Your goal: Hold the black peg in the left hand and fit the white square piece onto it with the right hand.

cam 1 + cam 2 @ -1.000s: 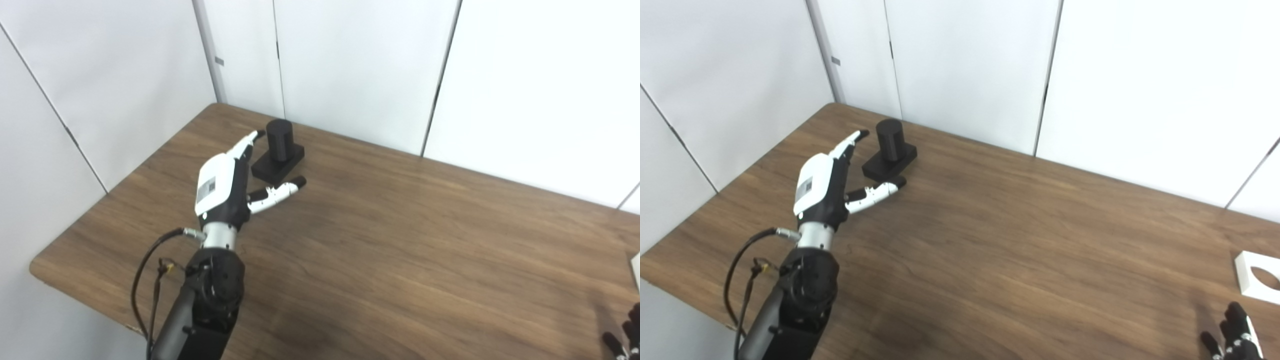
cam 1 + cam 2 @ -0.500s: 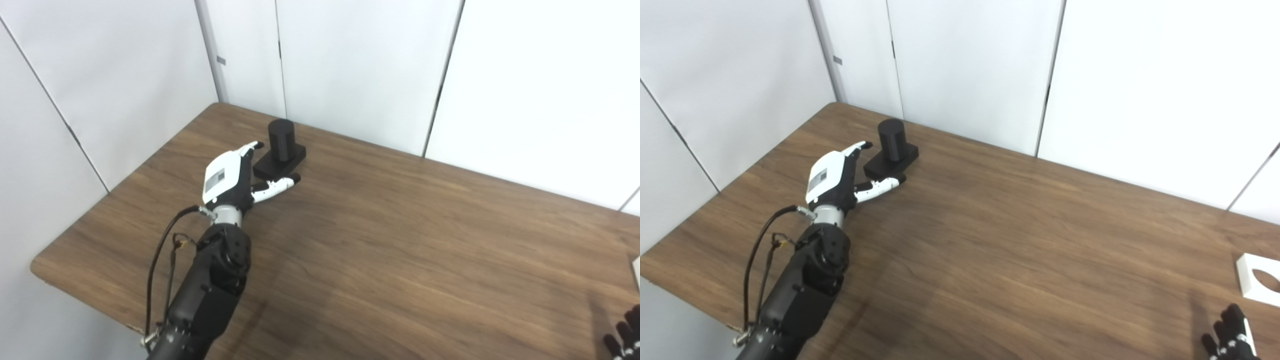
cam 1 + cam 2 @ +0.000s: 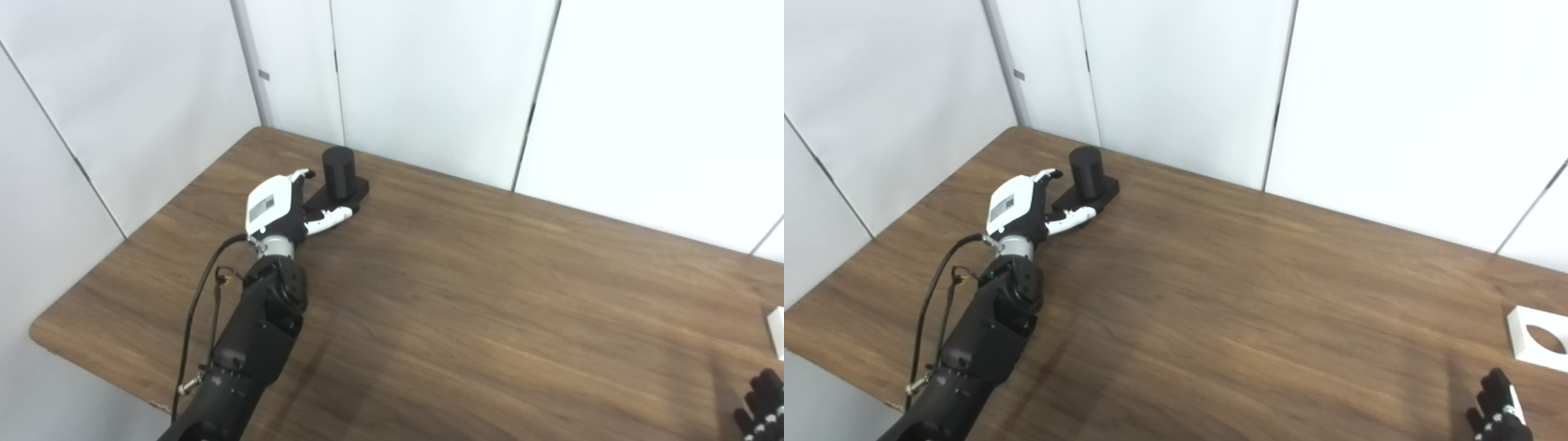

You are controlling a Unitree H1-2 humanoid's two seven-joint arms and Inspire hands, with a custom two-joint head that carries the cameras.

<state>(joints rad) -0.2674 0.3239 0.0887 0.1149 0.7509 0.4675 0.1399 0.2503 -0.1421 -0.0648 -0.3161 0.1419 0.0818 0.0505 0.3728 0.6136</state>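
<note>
Black peg (image 3: 338, 172): stands upright on its square black base at the far left corner of the worktop (image 3: 490, 294), close to the white wall panels (image 3: 429, 79). It has not been lifted; the base sits flat on the wood.

Left hand (image 3: 278, 207): a second ago it was held short of the peg and higher above the table, fingers spread. It has since reached forward and dropped low, and now sits right against the base, one finger (image 3: 301, 175) running along the peg's left side and the thumb (image 3: 334, 214) lying along the near edge of the base. The fingers remain apart and hold nothing; whether any tip actually touches the base cannot be told from here. Judgement: the approach is effectively done and the closing of the grasp is the step in hand. The hold looks set to fall on the base rather than the round post, which would leave the post free for fitting.

White square piece (image 3: 1537, 338): lies flat at the far right edge of the worktop, its round hole facing up, well apart from the peg.

Right hand (image 3: 1499, 415): low in the bottom right corner, near the piece but not touching it, showing only dark fingertips. They look apart, with nothing held. It has barely moved and appears to be waiting.
</note>
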